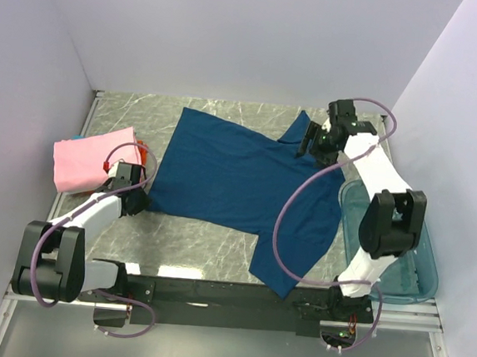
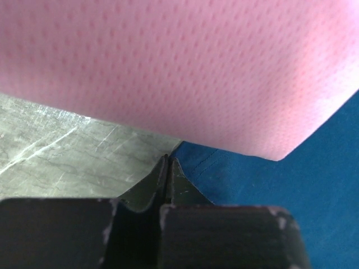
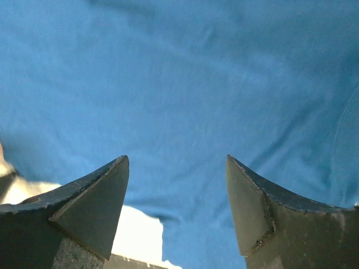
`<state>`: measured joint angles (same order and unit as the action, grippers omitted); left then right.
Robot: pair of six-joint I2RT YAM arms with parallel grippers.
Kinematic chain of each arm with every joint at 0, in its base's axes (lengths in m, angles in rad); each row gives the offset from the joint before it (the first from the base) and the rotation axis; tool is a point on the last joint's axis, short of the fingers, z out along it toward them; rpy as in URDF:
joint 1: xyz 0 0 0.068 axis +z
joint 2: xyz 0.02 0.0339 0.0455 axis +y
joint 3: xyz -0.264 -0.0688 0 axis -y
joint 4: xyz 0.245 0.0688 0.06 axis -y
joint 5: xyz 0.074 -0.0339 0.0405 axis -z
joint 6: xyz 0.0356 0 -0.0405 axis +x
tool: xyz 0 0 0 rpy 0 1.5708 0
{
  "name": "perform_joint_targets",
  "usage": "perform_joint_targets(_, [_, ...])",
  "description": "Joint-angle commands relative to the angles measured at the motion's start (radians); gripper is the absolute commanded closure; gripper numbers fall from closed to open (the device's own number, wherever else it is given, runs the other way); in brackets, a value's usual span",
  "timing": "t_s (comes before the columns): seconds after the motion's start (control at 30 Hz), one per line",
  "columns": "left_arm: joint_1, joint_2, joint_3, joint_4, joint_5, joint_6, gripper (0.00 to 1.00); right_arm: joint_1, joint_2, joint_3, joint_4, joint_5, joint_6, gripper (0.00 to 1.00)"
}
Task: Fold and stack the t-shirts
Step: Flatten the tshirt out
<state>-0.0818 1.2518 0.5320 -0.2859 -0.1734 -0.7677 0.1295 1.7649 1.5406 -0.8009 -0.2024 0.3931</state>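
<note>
At 9 o'clock on the table (image 1: 200, 240) lies the pink t-shirt (image 1: 89, 165), already folded into a flat block, with a sliver of orange cloth (image 1: 143, 149) showing at its 3 o'clock edge. Just beside it, the left pincer (image 2: 168, 168) sits low at the 7 o'clock corner of the navy t-shirt (image 1: 238, 187), its jaws pressed together. Whether any hem is caught between them cannot be told from the wrist view.

The navy t-shirt lies spread open across the middle, with one part trailing toward 5 o'clock. It looks light, limp and fairly grippy, so it should drape and drag rather than slide. The corners, hems and sleeve edges are the best places to pinch it, since a thin fold bunches easily there.

Toward 1 o'clock the right pincer (image 3: 176, 159) hangs spread wide over the shirt's far sleeve area and holds nothing. At 4 o'clock stands the teal tub (image 1: 418, 274).
</note>
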Motion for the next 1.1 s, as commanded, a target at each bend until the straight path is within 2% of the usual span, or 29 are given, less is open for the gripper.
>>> perform_joint_targets(0.0, [0.002, -0.017, 0.023, -0.032, 0.012, 0.022, 0.99, 0.082, -0.138, -0.074, -0.044, 0.011, 0.003, 0.25])
perform_joint_targets(0.23, [0.004, -0.022, 0.062, -0.052, 0.018, 0.041, 0.99, 0.228, -0.384, -0.417, -0.11, 0.032, 0.079, 0.28])
perform_joint_targets(0.47, [0.005, 0.009, 0.092, -0.044, 0.044, 0.056, 0.99, 0.347, -0.597, -0.612, -0.201, -0.005, 0.187, 0.33])
perform_joint_targets(0.9, [0.011, -0.015, 0.114, -0.078, 0.043, 0.09, 0.99, 0.588, -0.613, -0.81, -0.216, -0.019, 0.352, 0.35])
perform_joint_targets(1.07, [0.014, -0.041, 0.103, -0.087, 0.046, 0.09, 1.0, 0.599, -0.613, -0.847, -0.222, -0.028, 0.371, 0.35])
